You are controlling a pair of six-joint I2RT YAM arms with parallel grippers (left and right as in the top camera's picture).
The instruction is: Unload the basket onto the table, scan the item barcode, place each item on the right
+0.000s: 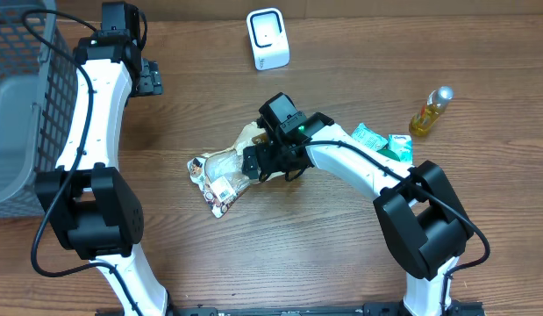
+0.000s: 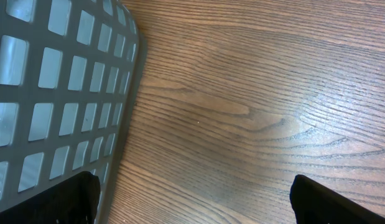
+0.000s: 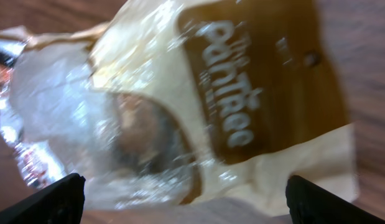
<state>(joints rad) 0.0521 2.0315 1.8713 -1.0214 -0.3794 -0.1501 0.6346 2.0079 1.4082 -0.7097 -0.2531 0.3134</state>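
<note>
Right pincer point(image 3: 195, 202) spread wide over the snack bag point(image 3: 180, 106)
The bag lies on the table point(image 2: 254, 93) directly beneath its parted fingers; the left pincer point(image 2: 192, 202) also gapes, with the basket point(image 2: 49, 87) just beside it.

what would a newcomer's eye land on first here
A crinkly clear-and-tan plastic snack bag lies dead centre, with the right gripper open over it. A white box-shaped barcode scanner stands at the far edge, and a grey plastic mesh basket fills the left side.
</note>
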